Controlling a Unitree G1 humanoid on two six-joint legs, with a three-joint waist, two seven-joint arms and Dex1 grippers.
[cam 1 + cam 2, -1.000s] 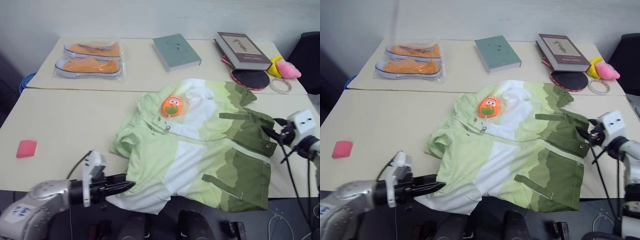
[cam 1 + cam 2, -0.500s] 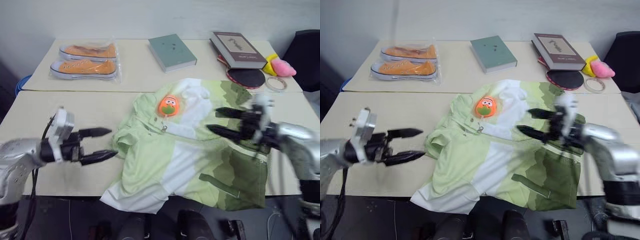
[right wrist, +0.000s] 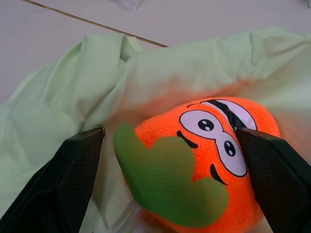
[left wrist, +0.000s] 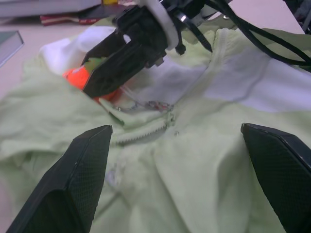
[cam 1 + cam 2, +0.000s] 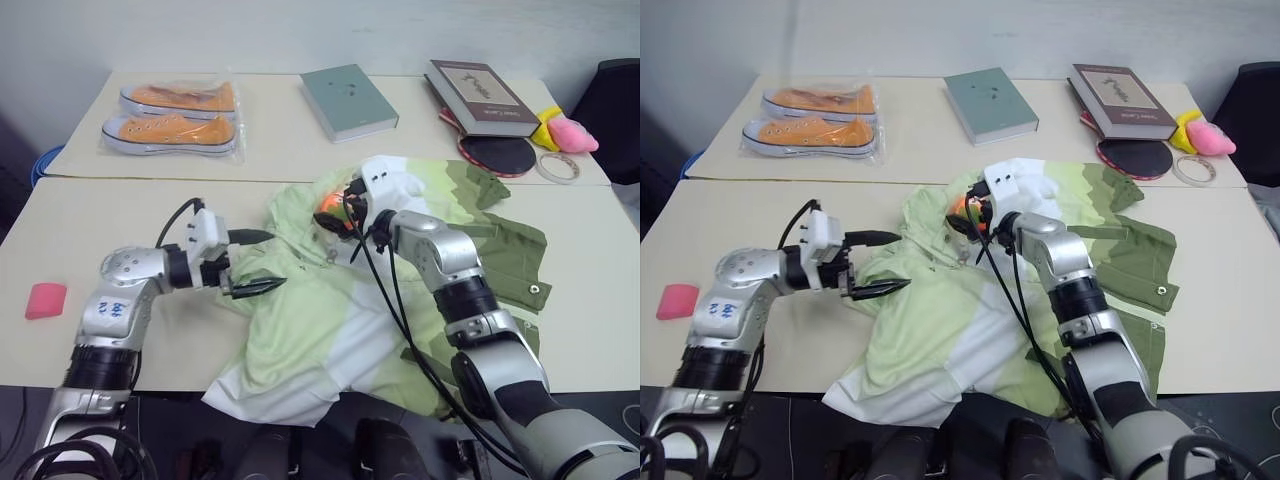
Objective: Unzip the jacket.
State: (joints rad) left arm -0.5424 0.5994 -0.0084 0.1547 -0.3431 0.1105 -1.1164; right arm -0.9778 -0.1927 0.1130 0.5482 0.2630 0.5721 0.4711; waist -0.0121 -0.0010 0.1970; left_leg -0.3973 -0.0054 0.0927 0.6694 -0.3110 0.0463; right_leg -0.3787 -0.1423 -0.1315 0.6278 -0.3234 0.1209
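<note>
The jacket (image 5: 400, 290), banded pale green, white and dark olive, lies spread on the near table. Its centre zipper (image 4: 146, 134) is closed, and the metal pull lies near the collar. An orange plush toy (image 3: 204, 160) rests by the collar. My left gripper (image 5: 252, 262) is open at the jacket's left shoulder, level, pointing at the zipper's top. My right gripper (image 5: 338, 212) is open at the collar, and its fingertips (image 3: 92, 145) flank the orange toy without closing on it. In the left wrist view the right gripper (image 4: 126, 53) hangs just beyond the zipper pull.
On the far table lie bagged orange shoes (image 5: 175, 115), a green book (image 5: 350, 100), a brown book (image 5: 483, 97), a dark paddle (image 5: 497, 155), a ring (image 5: 558, 167) and a pink and yellow toy (image 5: 570, 135). A pink block (image 5: 45, 300) lies at the near table's left.
Both arms came in over the jacket. The left gripper opened and moved forward to the left shoulder. The right gripper swung left across the jacket to the orange toy.
</note>
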